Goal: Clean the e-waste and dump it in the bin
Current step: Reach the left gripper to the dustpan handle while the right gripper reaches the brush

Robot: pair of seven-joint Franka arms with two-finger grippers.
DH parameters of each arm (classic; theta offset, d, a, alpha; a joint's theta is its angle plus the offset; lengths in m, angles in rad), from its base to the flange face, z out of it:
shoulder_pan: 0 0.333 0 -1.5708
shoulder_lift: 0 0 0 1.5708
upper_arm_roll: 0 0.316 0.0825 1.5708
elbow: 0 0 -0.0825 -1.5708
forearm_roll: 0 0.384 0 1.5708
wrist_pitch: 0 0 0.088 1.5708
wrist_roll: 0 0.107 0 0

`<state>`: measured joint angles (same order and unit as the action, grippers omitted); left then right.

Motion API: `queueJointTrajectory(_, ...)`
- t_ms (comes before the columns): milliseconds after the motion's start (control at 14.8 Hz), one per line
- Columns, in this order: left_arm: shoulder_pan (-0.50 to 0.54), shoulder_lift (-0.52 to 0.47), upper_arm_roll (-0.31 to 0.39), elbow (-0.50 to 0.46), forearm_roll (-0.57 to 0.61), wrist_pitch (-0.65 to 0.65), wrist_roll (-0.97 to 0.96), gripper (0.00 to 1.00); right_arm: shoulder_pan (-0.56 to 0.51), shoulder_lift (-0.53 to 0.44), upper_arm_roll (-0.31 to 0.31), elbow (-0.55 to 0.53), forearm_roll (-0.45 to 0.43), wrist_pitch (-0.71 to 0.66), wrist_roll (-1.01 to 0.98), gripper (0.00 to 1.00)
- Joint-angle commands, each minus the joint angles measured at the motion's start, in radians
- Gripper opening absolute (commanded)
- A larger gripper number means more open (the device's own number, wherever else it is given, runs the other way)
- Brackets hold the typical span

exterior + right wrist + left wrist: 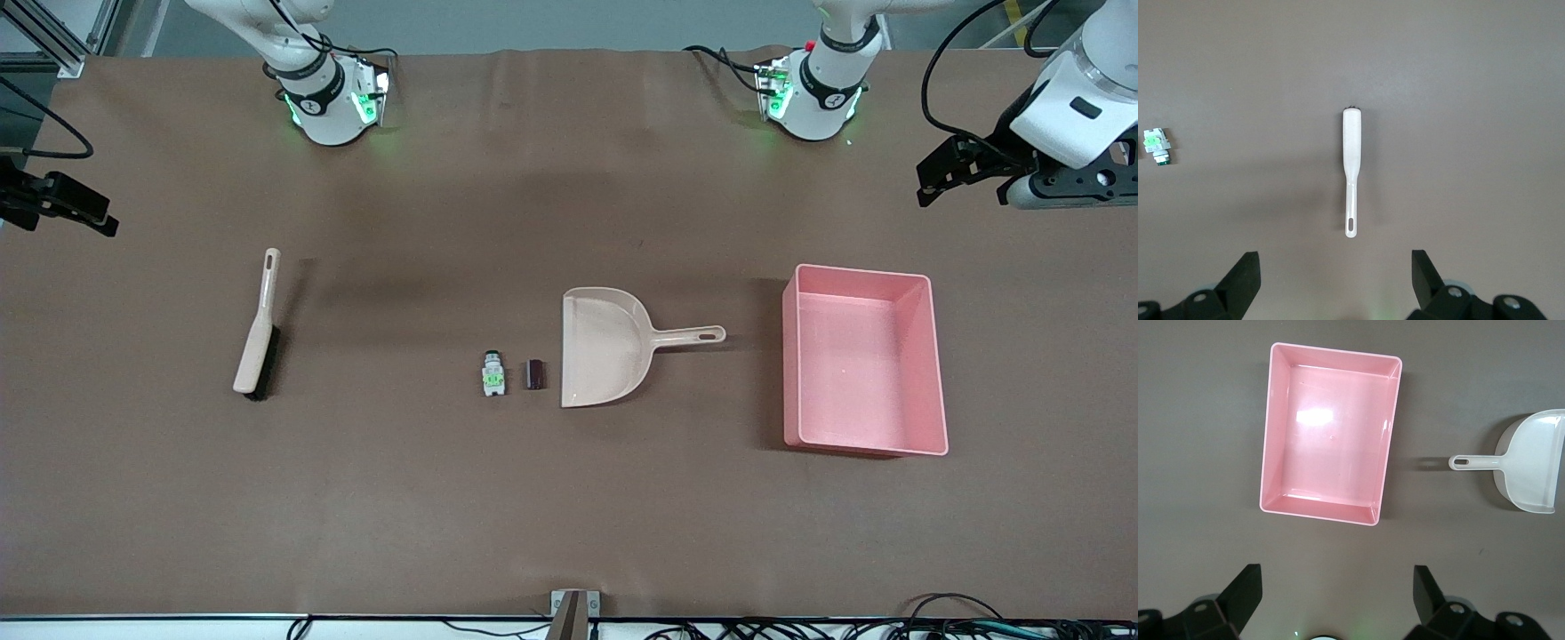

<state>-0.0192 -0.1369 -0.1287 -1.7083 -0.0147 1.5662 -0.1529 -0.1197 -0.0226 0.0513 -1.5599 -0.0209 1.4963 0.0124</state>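
The e-waste lies mid-table: a white-grey piece with a green label [493,374] and a dark maroon stubby cylinder [534,373] beside it, close to the dustpan's mouth. The white-grey piece also shows in the right wrist view [1156,146]. The pink bin [853,373] stands empty toward the left arm's end and shows in the left wrist view [1331,453]. My left gripper [942,173] [1337,577] is open and empty, up in the air by the bin. My right gripper [62,209] is open and empty, over the right arm's end of the table [1336,261].
A beige dustpan [605,347] lies between the e-waste and the bin, its handle pointing at the bin; it shows in the left wrist view [1531,463]. A beige brush [258,329] lies toward the right arm's end and shows in the right wrist view [1351,150].
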Motion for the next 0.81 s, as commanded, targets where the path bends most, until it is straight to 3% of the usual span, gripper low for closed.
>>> queueJointTrajectory(0,0.001,0.002,-0.002,0.009,0.015,0.003,0.012,1.0,0.003,-0.002,0.007,0.006,-0.007,-0.01,0.012,1.0)
queueJointTrajectory(203,-0.001,0.013,-0.003,0.019,0.018,0.003,0.016,1.0,0.009,-0.002,0.013,0.006,-0.007,-0.005,0.012,1.0)
queueJointTrajectory(474,-0.016,0.129,-0.009,0.11,0.015,0.011,0.027,1.0,0.02,-0.002,0.013,0.006,-0.007,-0.001,0.014,1.0)
queueJointTrajectory(745,-0.067,0.226,-0.09,0.079,0.035,0.135,0.095,1.0,0.017,0.001,0.01,0.003,-0.005,-0.008,0.012,1.0)
